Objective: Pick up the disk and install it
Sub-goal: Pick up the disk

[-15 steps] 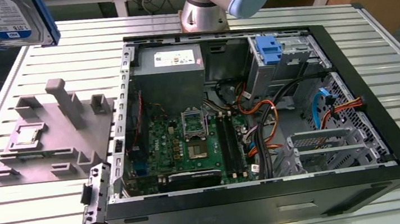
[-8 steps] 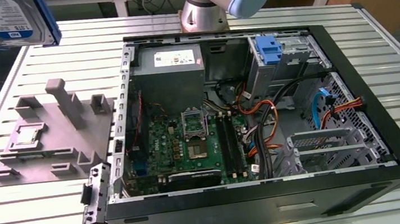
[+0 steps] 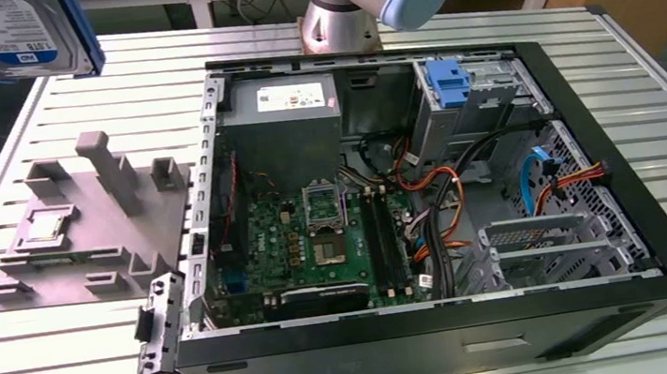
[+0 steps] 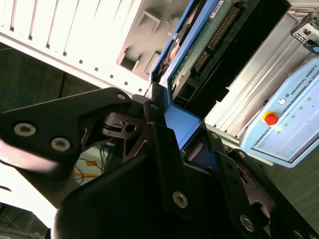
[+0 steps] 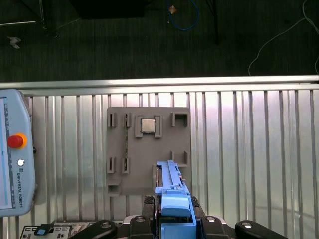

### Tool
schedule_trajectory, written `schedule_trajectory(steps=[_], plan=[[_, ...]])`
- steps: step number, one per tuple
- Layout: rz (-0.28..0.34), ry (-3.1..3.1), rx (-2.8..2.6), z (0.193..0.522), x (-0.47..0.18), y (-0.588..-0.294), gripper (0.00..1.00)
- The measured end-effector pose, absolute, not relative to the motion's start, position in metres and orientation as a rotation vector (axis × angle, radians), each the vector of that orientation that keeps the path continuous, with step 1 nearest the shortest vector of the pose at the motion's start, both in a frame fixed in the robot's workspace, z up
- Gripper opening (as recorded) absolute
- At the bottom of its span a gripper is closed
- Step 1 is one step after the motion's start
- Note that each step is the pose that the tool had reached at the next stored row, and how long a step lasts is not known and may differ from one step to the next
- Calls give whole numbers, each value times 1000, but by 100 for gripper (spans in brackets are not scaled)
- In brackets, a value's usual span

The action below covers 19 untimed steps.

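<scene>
The gripper (image 5: 172, 211) is pinching the disk (image 3: 21, 34) by its blue bracket, holding it aloft at the exterior view's upper left, well apart from the open computer case (image 3: 450, 325), so 1 of 2 steps is looking done, with installing remaining.

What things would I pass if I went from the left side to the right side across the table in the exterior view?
grey holder plate → green motherboard → silver drive cage
</scene>
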State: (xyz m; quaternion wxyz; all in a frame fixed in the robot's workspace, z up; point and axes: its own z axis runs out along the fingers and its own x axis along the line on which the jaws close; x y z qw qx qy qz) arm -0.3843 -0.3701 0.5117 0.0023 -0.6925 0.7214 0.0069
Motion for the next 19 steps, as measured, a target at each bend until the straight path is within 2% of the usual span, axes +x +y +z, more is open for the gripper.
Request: schedule_trajectory(steps=[19], plan=[[22,2263,-2172,512,-379,-370,37]])
